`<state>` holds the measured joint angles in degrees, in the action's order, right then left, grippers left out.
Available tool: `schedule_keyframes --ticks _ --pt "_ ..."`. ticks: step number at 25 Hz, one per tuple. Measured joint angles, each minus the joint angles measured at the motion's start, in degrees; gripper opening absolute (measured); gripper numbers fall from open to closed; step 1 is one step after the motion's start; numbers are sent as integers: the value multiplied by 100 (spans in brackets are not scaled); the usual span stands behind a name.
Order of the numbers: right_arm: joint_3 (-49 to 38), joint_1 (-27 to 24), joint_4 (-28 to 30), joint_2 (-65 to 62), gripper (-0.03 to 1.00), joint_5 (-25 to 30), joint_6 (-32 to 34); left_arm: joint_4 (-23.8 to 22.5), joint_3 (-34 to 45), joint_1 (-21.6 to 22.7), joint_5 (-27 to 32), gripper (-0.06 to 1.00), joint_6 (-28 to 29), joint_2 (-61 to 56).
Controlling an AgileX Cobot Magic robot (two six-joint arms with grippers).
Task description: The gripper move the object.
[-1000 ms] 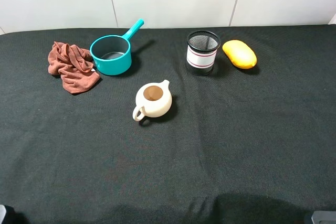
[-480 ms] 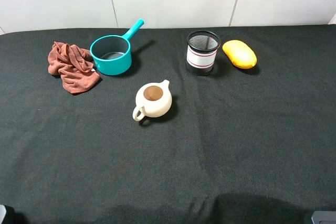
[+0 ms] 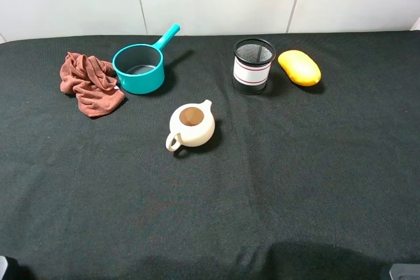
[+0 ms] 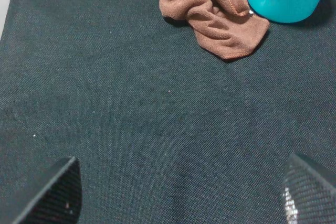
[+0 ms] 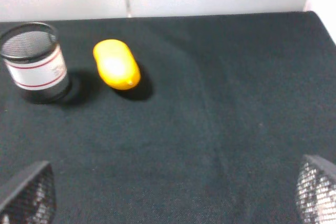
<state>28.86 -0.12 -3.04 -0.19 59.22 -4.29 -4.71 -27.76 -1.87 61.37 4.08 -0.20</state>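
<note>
Both black two-fingered grippers, left (image 4: 178, 192) and right (image 5: 168, 195), hang well above the table with fingers spread, empty. Only the right wrist view faces the smooth yellow-orange oblong fruit (image 5: 116, 64) beside the black mesh cup (image 5: 35, 61).

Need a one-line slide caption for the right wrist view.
Open right gripper faces the yellow fruit beside the mesh cup.

mango (image 3: 300, 67) | mesh cup (image 3: 253, 65) just beside | other sides open

Both claws (image 4: 178, 192) (image 5: 168, 192) spread wide, empty.
</note>
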Motion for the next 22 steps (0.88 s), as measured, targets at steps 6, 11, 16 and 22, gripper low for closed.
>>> schedule_keyframes --ticks 6,11,16,22 --pt "0 249 -53 0 69 0 -41 0 0 0 0 76 0 0" --pt "0 249 -56 0 69 0 -41 0 0 0 0 76 0 0" --pt "0 249 -56 0 69 0 -41 0 0 0 0 76 0 0" --pt "0 249 -60 0 69 0 -41 0 0 0 0 76 0 0"
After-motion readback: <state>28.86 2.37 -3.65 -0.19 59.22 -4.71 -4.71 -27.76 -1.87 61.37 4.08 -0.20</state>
